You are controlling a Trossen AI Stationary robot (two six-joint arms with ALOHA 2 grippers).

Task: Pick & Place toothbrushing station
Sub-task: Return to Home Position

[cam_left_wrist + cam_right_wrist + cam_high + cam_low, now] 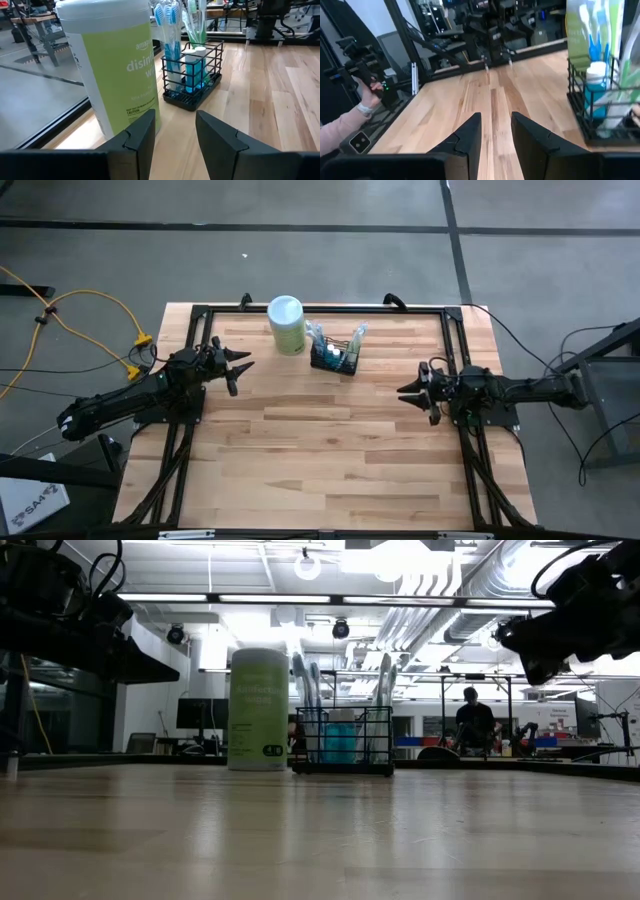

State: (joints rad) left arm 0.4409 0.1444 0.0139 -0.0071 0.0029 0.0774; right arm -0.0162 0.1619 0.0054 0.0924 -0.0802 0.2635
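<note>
The toothbrushing station [335, 358] stands upright at the far middle of the table [330, 460]. Blue toothbrushes [167, 20] and green toothbrushes [196, 15] stand in its compartments, and a small blue bottle [192, 70] with a white cap is among them. Just beside it, on the left arm's side, stands the pale green canister [286, 325]. In the low view there seems to be a narrow gap between the two. I see no toothbrush lying on the table around them.

The left gripper [240, 370] hangs above the table near the canister, its fingers spread with nothing between them. The right gripper [412, 393] hangs well apart from the station on the other side, also spread and empty — its wrist view shows only bare wood between the fingers.

In my judgement the placing is finished, and the step in hand is bringing both arms to their rest position. The next move calls for no grasp — only to draw each arm back toward its own side of the table. The left arm should take care not to brush the canister
</note>
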